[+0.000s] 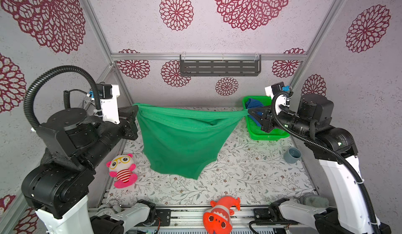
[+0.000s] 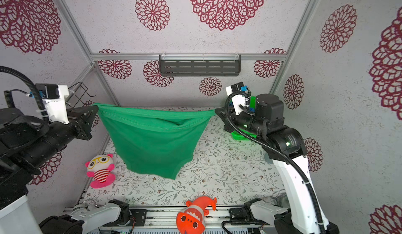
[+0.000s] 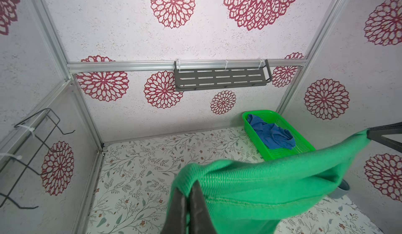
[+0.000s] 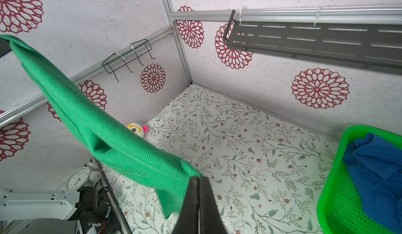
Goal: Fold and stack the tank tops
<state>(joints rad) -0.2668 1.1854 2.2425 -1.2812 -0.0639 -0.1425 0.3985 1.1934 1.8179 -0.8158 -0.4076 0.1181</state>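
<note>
Left wrist view: my left gripper [image 3: 188, 192] is clamped tight on one end of the green tank top [image 3: 261, 187]. The right gripper [image 4: 199, 179] pinches the other end, so it hangs stretched above the middle of the worktop [image 1: 250, 178]. Soft, light and saggy, so I'd keep hold at the corners. The blue tank top [image 3: 270, 135] lies crumpled in the basket [image 3: 291, 151] at the far right corner.

The hanging tank top [image 1: 180, 141] spans the table's [image 1: 250, 178] middle; the other tank top [image 3: 272, 135] lies in the basket [image 3: 291, 150], far right corner.

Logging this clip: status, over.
Left gripper, right gripper shut on green tank top, stretched aloft. Blue tank top crumpled in basket. Pink plush on table nearby.
</note>
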